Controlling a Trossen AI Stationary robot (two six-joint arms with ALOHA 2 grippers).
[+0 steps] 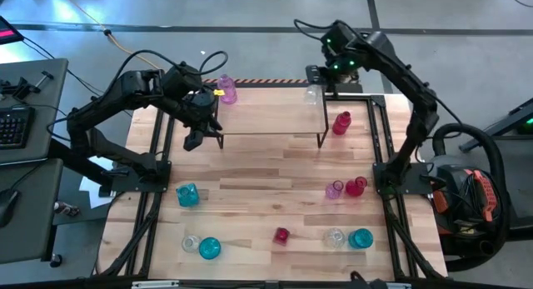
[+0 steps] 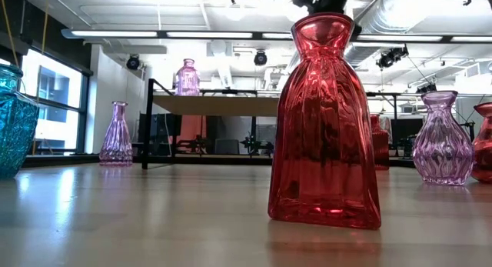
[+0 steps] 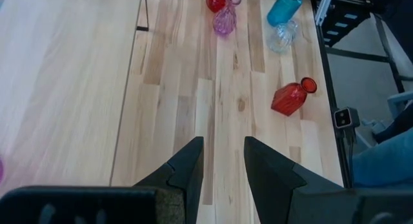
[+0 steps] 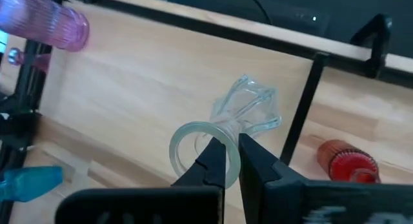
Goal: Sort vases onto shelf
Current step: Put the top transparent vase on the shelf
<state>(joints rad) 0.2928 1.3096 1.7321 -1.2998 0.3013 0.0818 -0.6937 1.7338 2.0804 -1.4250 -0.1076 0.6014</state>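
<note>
The shelf [image 1: 271, 114] stands at the table's far middle, and a pink vase [image 1: 226, 89] stands on its far left corner. My right gripper [image 4: 232, 161] is over the shelf's far right corner, shut on a clear vase [image 4: 253, 108]. My left gripper [image 3: 222, 162] hangs open just off the shelf's near left corner [image 1: 193, 139] with nothing between its fingers. Several more vases stand on the table, among them a red one [image 1: 341, 122] right of the shelf. My right gripper pinches the clear vase at its mouth end, where rim and neck meet [image 4: 227, 135]. Whether one finger is inside the mouth I cannot tell. The fingers come slanting down from above. The vase hangs tilted, base toward the shelf top; whether the base touches it I cannot tell.
On the near half of the table stand a pink vase [image 1: 334, 189], a red one [image 1: 356, 186], teal ones [image 1: 187, 194] [image 1: 209, 248] [image 1: 361, 237], clear ones [image 1: 191, 242] [image 1: 335, 237] and a small red one [image 1: 281, 236]. The shelf's middle is bare.
</note>
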